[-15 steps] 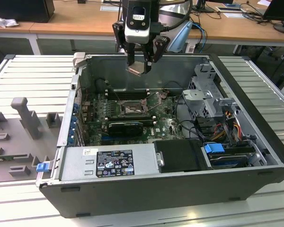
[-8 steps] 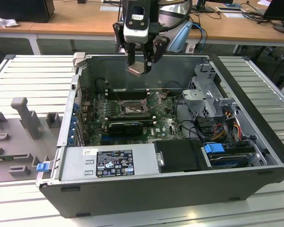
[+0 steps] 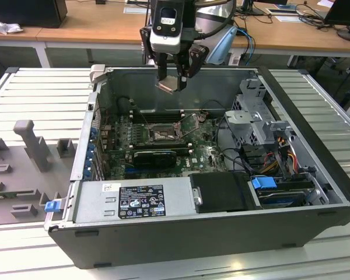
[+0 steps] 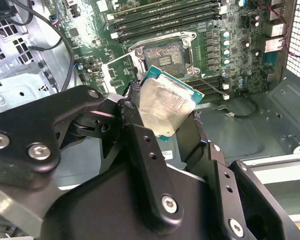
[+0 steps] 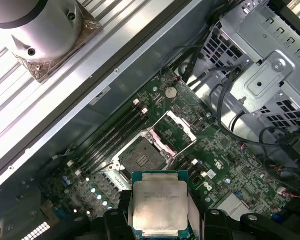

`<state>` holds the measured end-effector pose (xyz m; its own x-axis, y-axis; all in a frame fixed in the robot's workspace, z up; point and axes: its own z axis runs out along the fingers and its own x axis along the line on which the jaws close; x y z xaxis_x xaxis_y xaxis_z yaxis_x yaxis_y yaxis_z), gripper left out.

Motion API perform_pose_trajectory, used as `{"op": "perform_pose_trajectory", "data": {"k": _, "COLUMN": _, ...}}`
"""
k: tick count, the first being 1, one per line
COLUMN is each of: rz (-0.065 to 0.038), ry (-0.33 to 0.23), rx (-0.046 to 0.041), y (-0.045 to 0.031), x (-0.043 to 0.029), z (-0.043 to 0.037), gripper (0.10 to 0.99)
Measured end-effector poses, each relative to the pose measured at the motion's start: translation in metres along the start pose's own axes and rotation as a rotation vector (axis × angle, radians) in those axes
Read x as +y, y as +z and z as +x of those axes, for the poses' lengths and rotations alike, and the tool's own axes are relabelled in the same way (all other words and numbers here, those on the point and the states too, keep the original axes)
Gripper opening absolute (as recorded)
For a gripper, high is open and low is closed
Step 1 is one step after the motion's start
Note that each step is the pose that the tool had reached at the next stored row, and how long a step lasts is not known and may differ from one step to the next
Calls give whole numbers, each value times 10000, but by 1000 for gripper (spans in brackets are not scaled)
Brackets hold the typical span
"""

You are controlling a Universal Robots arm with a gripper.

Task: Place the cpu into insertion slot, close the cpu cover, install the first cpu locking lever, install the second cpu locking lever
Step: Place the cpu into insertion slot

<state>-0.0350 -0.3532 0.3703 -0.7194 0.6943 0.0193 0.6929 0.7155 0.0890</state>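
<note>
My gripper (image 3: pixel 174 80) hangs above the open computer case, shut on the cpu (image 3: pixel 168 86), a pale silvery square chip held tilted between the black fingers (image 4: pixel 140 145). In both wrist views the cpu (image 5: pixel 159 202) sits well above the green motherboard, clear of it. The insertion slot (image 5: pixel 142 159) lies bare below, a dark square recess with a metal rim (image 4: pixel 165 56). The cpu cover (image 5: pixel 182 125) stands swung open beside the slot, the board showing through its window. In the exterior view the slot (image 3: pixel 161 135) is below the gripper and nearer the camera.
Long black memory slots (image 4: pixel 165 17) run beside the socket. A black card (image 3: pixel 154 156) lies in front of it. A metal drive cage (image 3: pixel 259 125) with cables fills the exterior view's right of the case. The power supply (image 3: pixel 134 201) is at the front.
</note>
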Motion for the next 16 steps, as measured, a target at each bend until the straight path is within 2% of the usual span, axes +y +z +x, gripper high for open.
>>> {"op": "perform_pose_trajectory", "data": {"k": 16, "rz": -10, "ry": 560, "rx": -50, "y": 0, "x": 0, "z": 0, "gripper": 529}}
